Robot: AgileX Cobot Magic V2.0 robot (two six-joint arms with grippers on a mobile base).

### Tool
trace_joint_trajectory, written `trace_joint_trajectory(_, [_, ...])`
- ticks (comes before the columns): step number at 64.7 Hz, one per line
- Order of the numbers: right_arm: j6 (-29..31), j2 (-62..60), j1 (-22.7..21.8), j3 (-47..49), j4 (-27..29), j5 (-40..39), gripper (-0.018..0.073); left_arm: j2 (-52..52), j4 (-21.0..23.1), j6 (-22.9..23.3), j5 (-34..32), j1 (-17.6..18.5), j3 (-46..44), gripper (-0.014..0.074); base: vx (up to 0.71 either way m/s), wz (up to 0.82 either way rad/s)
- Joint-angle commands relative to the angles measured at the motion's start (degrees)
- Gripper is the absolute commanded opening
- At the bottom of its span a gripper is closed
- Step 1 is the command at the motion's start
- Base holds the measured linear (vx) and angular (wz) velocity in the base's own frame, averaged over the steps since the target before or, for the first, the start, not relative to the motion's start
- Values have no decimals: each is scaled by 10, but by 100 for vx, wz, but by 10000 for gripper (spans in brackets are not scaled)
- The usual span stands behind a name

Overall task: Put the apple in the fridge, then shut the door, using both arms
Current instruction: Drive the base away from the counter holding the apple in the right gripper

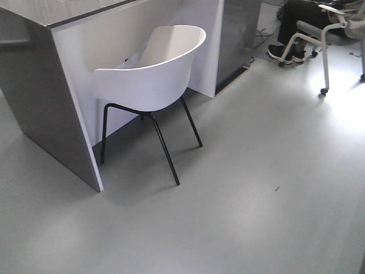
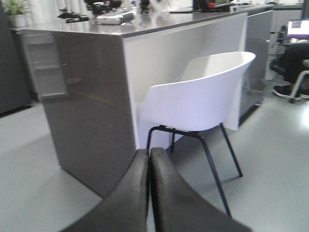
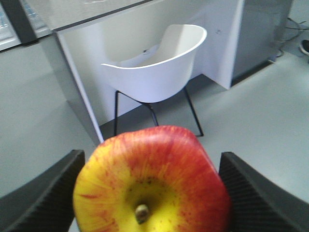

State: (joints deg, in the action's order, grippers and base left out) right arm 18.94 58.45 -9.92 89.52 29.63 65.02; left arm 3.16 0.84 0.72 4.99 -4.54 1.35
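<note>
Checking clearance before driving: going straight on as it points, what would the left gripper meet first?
Probably the white chair, at its shell's left edge. The left gripper, fingers shut, aims there; the grey counter panel stands close beside, depth unclear.

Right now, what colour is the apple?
The apple is red with yellow around its stem; best in right wrist view.

A white shell chair on thin black legs stands on the grey floor, tucked under a glossy tabletop. Beyond the chair are a seated person's legs and a wheeled office chair.
</note>
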Motion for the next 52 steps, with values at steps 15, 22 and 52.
trace_joint_trajectory(15, [3, -6, -3, 16, 17, -41, 186, 4, 1, 4, -39, 5, -12, -6, -4, 39])
trace_joint_trajectory(22, [3, -6, -3, 16, 17, -41, 186, 4, 1, 4, -39, 5, -12, -6, -3, 33])
trace_joint_trajectory(52, [3, -6, -3, 16, 17, -40, 186, 4, 1, 4, -39, 5, -12, -6, -1, 34])
